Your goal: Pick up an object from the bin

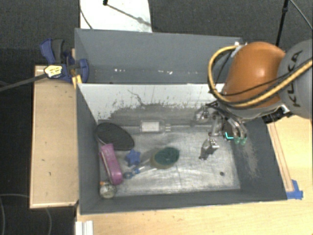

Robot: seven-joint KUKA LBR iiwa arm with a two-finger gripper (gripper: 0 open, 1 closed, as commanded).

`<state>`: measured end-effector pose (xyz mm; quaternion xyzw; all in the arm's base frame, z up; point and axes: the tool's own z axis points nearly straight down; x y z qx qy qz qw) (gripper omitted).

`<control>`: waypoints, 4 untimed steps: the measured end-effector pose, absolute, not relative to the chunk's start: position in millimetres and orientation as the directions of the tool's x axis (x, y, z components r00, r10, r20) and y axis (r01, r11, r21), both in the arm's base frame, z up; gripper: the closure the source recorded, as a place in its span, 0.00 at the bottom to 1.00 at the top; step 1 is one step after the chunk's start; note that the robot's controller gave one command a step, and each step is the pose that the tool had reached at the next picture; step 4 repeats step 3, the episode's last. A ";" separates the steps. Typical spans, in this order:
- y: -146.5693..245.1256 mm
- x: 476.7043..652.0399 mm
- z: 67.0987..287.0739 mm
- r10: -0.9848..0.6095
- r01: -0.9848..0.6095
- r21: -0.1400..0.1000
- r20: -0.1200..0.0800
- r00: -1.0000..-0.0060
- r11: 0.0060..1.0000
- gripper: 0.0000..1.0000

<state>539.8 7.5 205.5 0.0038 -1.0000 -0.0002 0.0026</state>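
gripper [209,150], aperture indiscernible; at its view-left one green disc [166,156], one blue piece [132,157], one pink bar [111,163], one dark oval [115,135].

you see the loose things gathered in the left half of the bin [190,180]. a dark grey oval thing [115,135] lies nearest the left wall, towards the back. just in front of it, touching or overlapping its front edge, a pink elongated thing [111,163] runs forward along the left wall. in the front left corner, just below the pink thing's end, sits a small roundish pale thing [107,190]. right of the pink thing you find a small blue piece [132,157], and further right a flat round green disc [166,156]; something thin lies between them, too small to make out. a pale rectangular thing [150,127] lies apart, by the back wall.
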 end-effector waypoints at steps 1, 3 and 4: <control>75.1 521.2 69.9 -0.178 -0.178 0.001 -0.007 -0.984 0.984 0.00; 83.9 508.6 250.0 -0.376 -0.376 -0.002 -0.010 -0.927 0.927 1.00; 83.9 508.6 250.0 -0.376 -0.376 -0.002 -0.010 -0.927 0.927 1.00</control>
